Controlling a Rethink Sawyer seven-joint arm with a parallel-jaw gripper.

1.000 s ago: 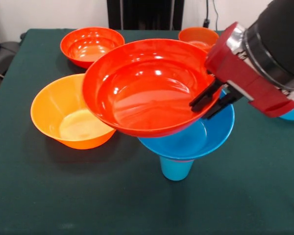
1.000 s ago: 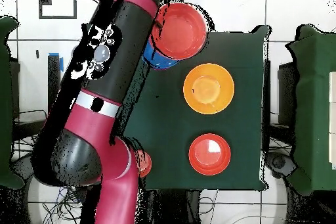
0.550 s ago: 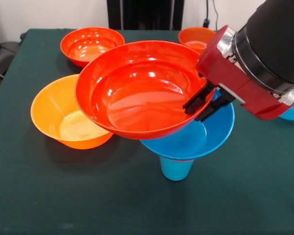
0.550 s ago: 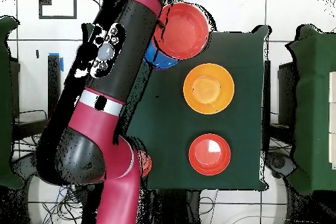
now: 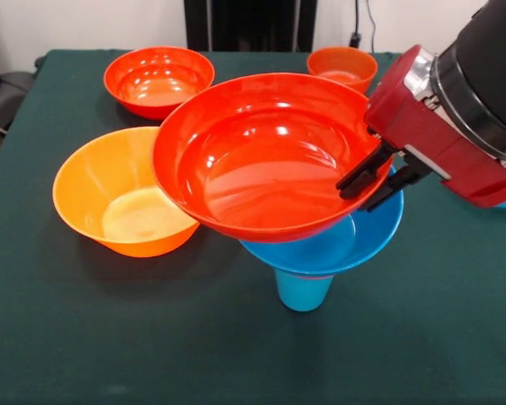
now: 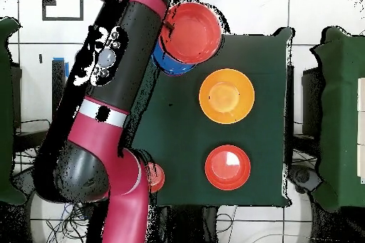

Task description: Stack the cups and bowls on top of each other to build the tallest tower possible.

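Currently the gripper (image 5: 373, 179) is clamped on the right rim of the large red-orange bowl (image 5: 266, 156), one finger inside, one outside. Bowl sits tilted over the large blue bowl (image 5: 354, 236), which rests on the blue cup (image 5: 303, 290); actual contact between the two bowls is hard to confirm. Yellow-orange bowl (image 5: 118, 202) is just beside, left. Second red-orange bowl (image 5: 158, 78) and small orange bowl (image 5: 341, 65) sit behind.

Close front view across the table (image 5: 84, 337), straight-down overhead (higher), same table (image 6: 185, 126).
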